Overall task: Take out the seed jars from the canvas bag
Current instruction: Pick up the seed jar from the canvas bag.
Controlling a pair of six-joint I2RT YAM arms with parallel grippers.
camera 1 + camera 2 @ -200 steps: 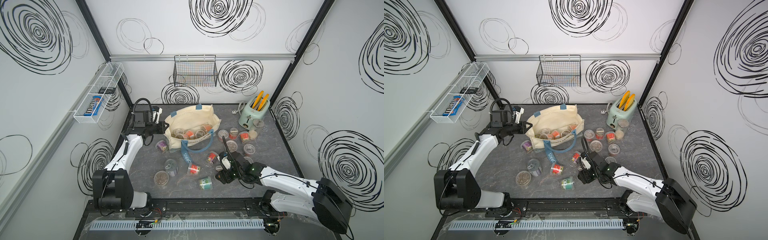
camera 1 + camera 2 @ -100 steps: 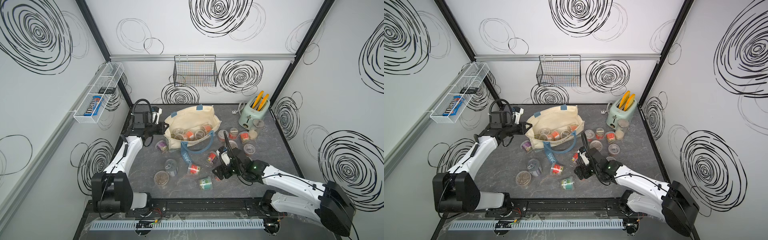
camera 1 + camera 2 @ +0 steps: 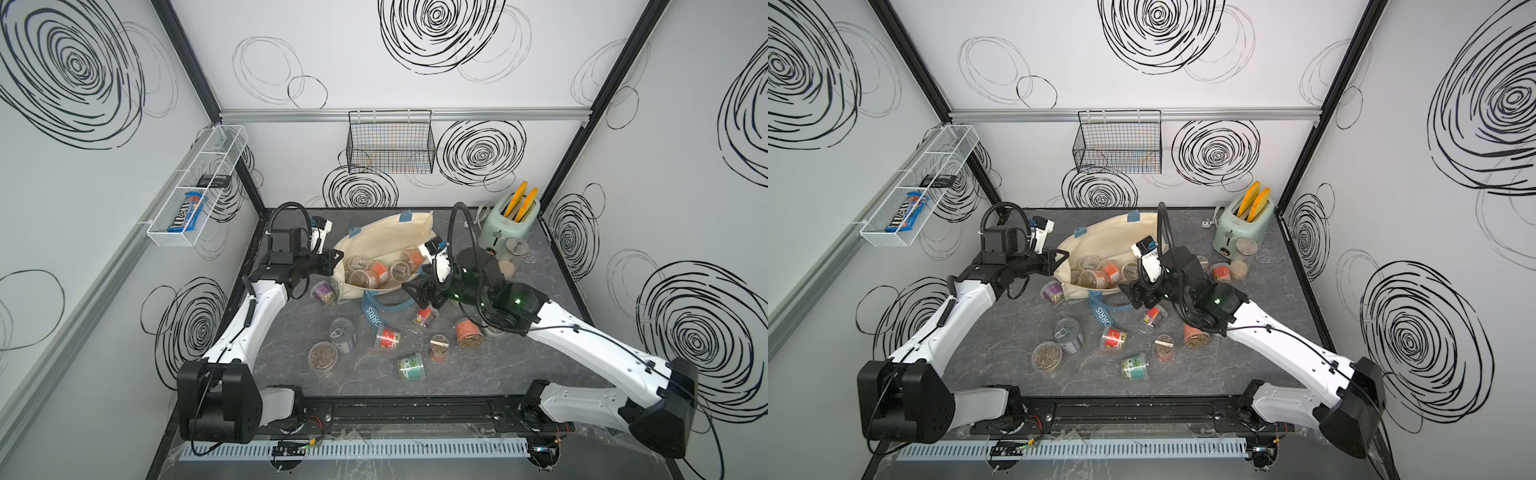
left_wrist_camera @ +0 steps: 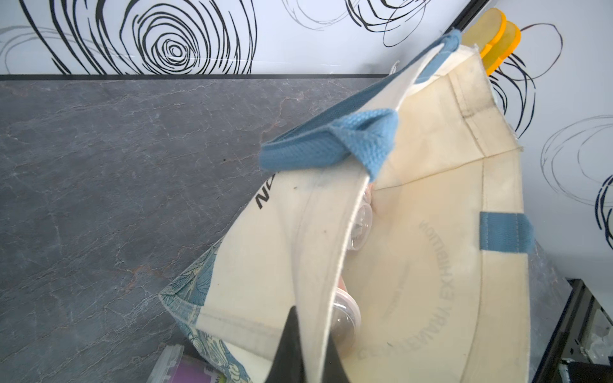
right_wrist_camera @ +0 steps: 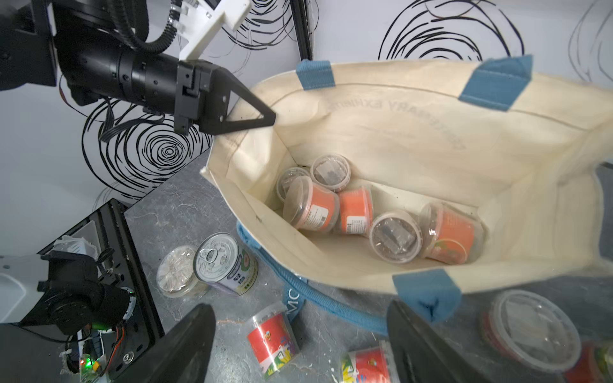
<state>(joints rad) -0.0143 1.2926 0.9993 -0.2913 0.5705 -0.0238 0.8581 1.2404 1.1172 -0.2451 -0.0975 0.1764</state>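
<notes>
The cream canvas bag [image 3: 395, 232] [image 3: 1113, 237] stands upright with its mouth open upward. My left gripper [image 3: 334, 259] [image 4: 303, 348] is shut on its left rim and holds the mouth up. Several orange-labelled seed jars [image 5: 311, 209] [image 3: 376, 270] lie inside. More seed jars lie loose on the table, among them a red one [image 3: 386, 337], a green one [image 3: 411, 365] and a purple one [image 3: 324, 291]. My right gripper [image 3: 415, 291] [image 5: 298, 318] hovers open and empty just in front of the bag's mouth, above the blue strap [image 5: 298, 298].
A tin can [image 3: 343, 334] with a pull tab lies among the loose jars. A mint toaster [image 3: 513, 222] and a clear canister [image 3: 509, 257] stand at the back right. A wire basket [image 3: 390, 145] hangs on the back wall, a white rack [image 3: 195, 187] on the left wall.
My right gripper has left the jars near the table's front and moved back and left to the bag's mouth, its jaws wider. The left gripper has kept its hold on the rim.
</notes>
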